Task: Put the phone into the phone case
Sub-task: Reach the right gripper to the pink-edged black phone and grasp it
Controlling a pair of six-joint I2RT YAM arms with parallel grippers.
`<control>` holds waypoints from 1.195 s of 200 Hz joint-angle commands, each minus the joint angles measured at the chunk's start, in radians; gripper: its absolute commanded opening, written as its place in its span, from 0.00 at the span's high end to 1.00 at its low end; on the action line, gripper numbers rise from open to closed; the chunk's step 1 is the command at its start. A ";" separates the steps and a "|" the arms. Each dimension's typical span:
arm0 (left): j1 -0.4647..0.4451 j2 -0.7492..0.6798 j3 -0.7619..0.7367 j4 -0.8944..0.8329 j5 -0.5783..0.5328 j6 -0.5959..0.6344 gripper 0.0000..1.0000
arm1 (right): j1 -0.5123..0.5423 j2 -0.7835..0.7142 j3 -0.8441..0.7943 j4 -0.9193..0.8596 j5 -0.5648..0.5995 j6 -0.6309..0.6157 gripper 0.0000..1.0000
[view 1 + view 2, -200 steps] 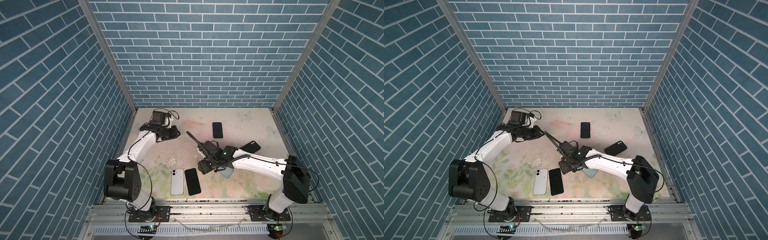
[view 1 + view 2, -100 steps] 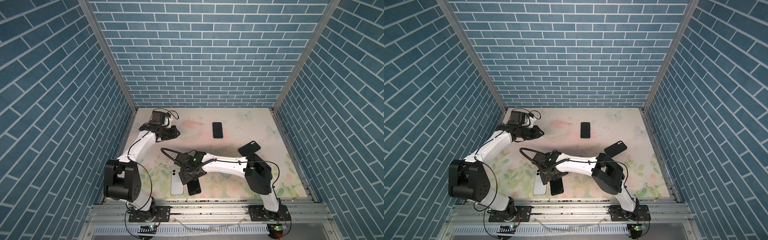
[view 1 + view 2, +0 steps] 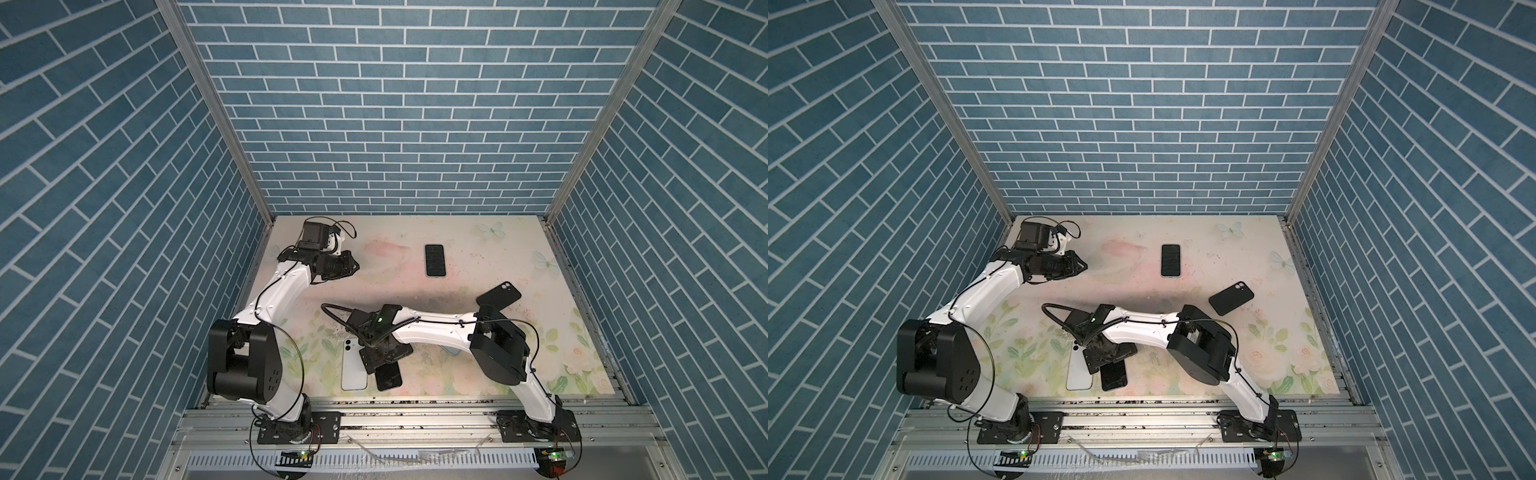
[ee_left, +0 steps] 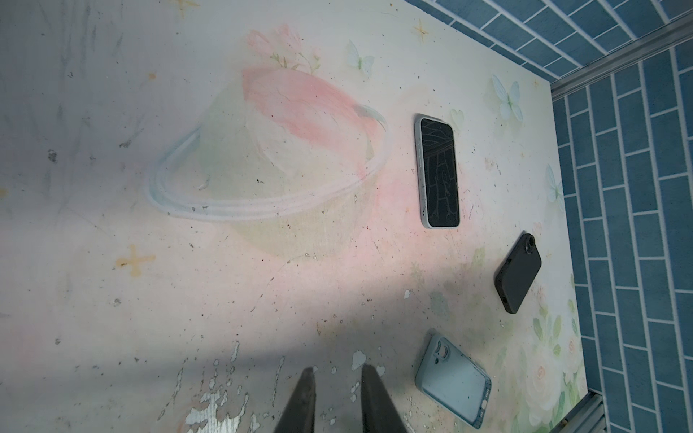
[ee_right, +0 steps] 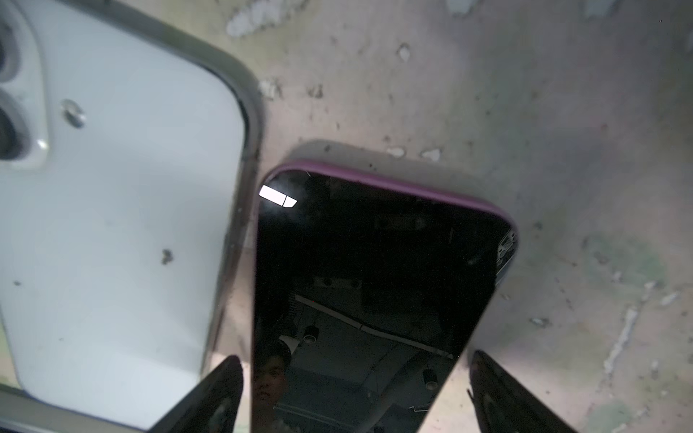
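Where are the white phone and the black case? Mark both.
white phone [image 3: 353, 368]: in a top view, middle of its back.
black case [image 3: 500, 294]: in a top view, middle of its back.

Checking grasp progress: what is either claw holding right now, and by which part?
Nothing is held. The right claw stands open astride the purple-edged phone without gripping it; the left claw is empty.

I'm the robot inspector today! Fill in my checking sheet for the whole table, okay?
Surface: flowery mat, scuffed, paint flaking.
Job's things: purple-edged phone, screen up, beside white phone, back up; pale blue case lies apart.
Clutter: grey-edged phone, screen up; black-backed phone, face down.
Hands: right hand open, straddling the purple-edged phone; left hand barely open, empty.
Cables: black cable loops from the right wrist.
Surroundings: blue brick walls, metal rail in front.
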 commanded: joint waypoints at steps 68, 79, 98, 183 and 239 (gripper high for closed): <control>0.009 -0.020 -0.006 -0.009 0.008 0.010 0.76 | -0.037 0.022 -0.023 -0.096 0.073 0.035 0.06; 0.008 -0.019 -0.008 -0.009 0.008 0.009 0.76 | -0.055 -0.025 -0.073 -0.088 0.106 0.022 0.06; 0.009 -0.017 -0.009 -0.009 0.012 0.010 0.76 | -0.098 -0.081 -0.158 -0.086 0.155 -0.003 0.06; 0.009 -0.015 -0.009 -0.008 0.011 0.008 0.75 | -0.089 -0.106 -0.213 -0.058 0.136 0.042 0.05; 0.009 -0.012 -0.007 -0.004 0.017 0.007 0.75 | -0.078 -0.079 -0.184 -0.073 0.162 0.060 0.05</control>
